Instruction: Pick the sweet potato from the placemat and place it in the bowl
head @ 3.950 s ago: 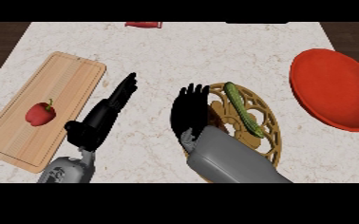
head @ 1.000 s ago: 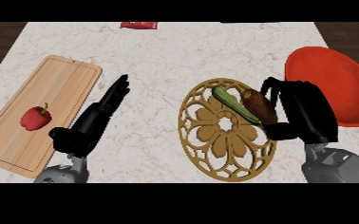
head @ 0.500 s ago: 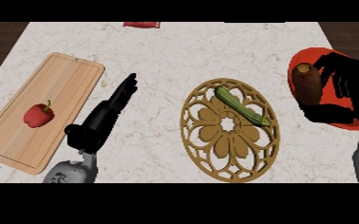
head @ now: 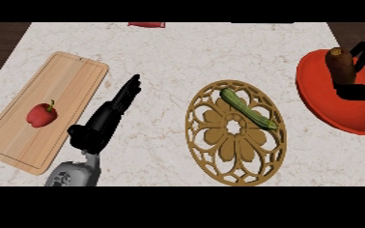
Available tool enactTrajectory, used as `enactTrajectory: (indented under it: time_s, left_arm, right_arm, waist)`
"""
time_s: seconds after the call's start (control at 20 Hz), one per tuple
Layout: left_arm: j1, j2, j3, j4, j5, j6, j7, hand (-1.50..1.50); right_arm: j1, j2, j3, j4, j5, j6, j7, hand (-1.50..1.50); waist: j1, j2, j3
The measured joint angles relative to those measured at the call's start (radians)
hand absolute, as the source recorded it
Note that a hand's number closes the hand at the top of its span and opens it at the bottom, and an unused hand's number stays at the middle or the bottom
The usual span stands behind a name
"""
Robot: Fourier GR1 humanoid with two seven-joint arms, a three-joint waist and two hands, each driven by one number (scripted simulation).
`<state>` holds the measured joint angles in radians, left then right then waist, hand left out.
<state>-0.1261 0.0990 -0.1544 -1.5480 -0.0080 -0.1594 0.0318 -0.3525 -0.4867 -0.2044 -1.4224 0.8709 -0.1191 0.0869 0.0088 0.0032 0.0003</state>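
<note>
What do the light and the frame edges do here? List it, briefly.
Head view: even light, no strong shadows or glare on the counter; the red bowl and right hand are cut by the right edge, a red thing by the top; the round placemat looks taller than wide.

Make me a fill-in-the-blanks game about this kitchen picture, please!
1. The red pepper lies on the wooden ____.
2. The green vegetable lies on the round ____.
3. The sweet potato is over the ____ bowl.
4. The left hand holds ____.

Missing words: board; placemat; red; nothing
</note>
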Motion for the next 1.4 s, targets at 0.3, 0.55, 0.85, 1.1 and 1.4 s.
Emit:
enactTrajectory:
  time_s: [0.3,0.55,0.85,1.1,1.4]
  left_arm:
    - [-0.009,0.0,0.004,-0.032,0.008,-0.009,0.036,0.0]
    - [-0.005,-0.002,0.002,-0.042,0.01,-0.015,0.046,0.0]
    - [-0.007,-0.007,0.003,-0.059,0.004,-0.013,0.063,0.0]
    - [-0.008,-0.019,-0.002,-0.05,-0.009,-0.005,0.06,0.0]
    - [0.007,-0.012,0.006,-0.048,-0.009,-0.012,0.051,0.0]
  right_arm:
    - [-0.104,-0.056,-0.023,0.293,0.008,0.045,-0.06,1.5]
    - [-0.185,-0.075,-0.052,0.499,-0.065,0.181,-0.109,-1.5]
    - [-0.29,-0.108,-0.114,0.723,-0.131,0.17,-0.307,-1.5]
    - [-0.361,-0.132,-0.206,0.816,-0.204,0.119,-0.36,-1.5]
    - [-0.379,-0.196,-0.355,0.897,-0.331,0.098,-0.381,-1.5]
  waist:
    - [0.013,0.003,0.0]
    - [0.017,0.004,0.001]
    - [0.016,0.004,0.001]
    - [0.013,0.004,0.001]
    - [0.007,0.003,0.001]
